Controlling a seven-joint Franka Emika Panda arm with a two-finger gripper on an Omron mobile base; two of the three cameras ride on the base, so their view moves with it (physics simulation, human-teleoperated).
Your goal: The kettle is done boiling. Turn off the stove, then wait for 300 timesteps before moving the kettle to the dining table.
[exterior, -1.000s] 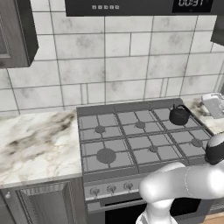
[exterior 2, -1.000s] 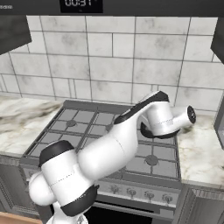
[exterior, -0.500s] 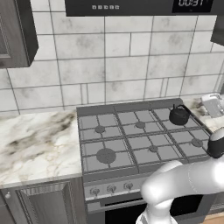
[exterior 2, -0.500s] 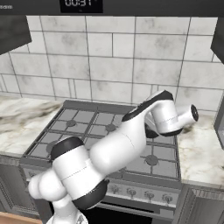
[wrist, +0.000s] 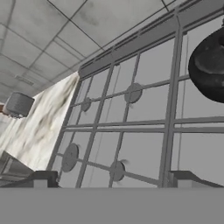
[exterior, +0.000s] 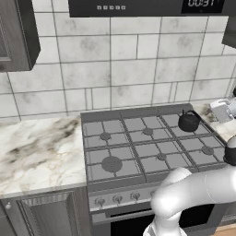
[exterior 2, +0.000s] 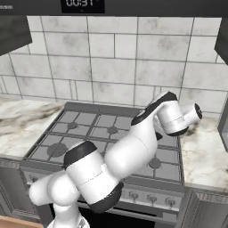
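The black kettle (exterior: 189, 122) sits on the back right burner of the grey stove (exterior: 147, 150). In the hand view, the kettle (wrist: 211, 70) bulges in at the right edge, above the grates of the stove (wrist: 131, 122). My gripper (wrist: 111, 179) is open, its two dark fingertips (wrist: 43, 178) far apart with nothing between them. It hovers off the kettle's right side and does not touch it. My white arm (exterior 2: 133, 147) reaches over the stove (exterior 2: 80, 133) and hides the kettle in the right base view. The front knobs (exterior: 117, 198) line the stove's edge.
Marble counter (exterior: 41, 156) lies left of the stove, and more counter (exterior 2: 200, 151) lies to the right. A grey canister (wrist: 18, 104) stands on the far counter. A tiled wall (exterior: 120, 60) and a hood with a clock (exterior: 203, 3) rise behind.
The arm's elbow and hand have drifted slightly to the right. The kettle has stayed on its burner.
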